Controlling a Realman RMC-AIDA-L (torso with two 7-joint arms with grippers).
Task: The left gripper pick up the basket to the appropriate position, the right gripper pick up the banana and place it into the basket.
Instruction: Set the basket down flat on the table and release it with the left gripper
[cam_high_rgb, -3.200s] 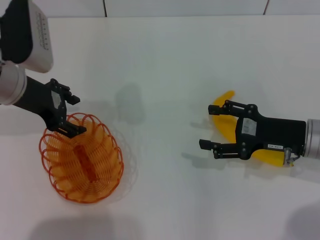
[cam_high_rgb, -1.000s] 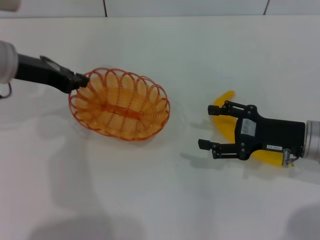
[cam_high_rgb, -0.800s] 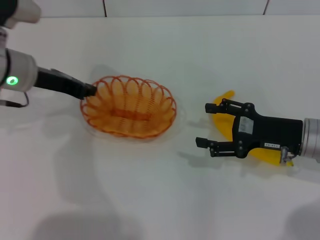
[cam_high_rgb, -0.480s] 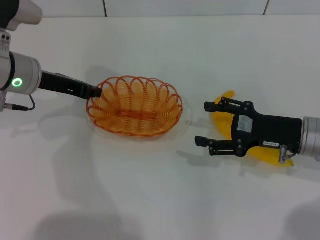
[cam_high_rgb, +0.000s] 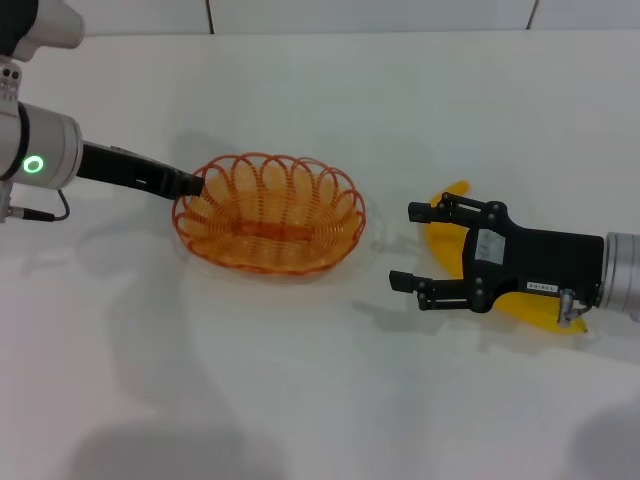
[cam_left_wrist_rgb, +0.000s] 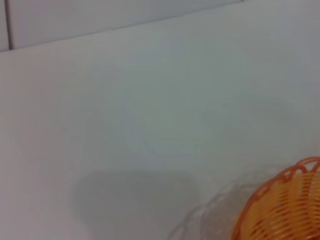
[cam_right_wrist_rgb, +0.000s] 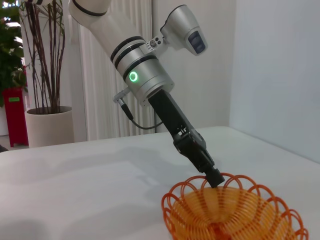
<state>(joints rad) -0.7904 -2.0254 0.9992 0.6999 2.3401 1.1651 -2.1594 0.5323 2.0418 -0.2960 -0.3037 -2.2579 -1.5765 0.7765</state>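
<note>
Orange wire basket (cam_high_rgb: 270, 213) sits on the white table (cam_high_rgb: 320, 380), its rim pinched at the left end by the left gripper (cam_high_rgb: 190, 184). Well to the basket's right, the right gripper (cam_high_rgb: 415, 246) hovers with fingers spread apart. Its body lies over the banana (cam_high_rgb: 447, 232), whose tip pokes out beside the fingers.
</note>
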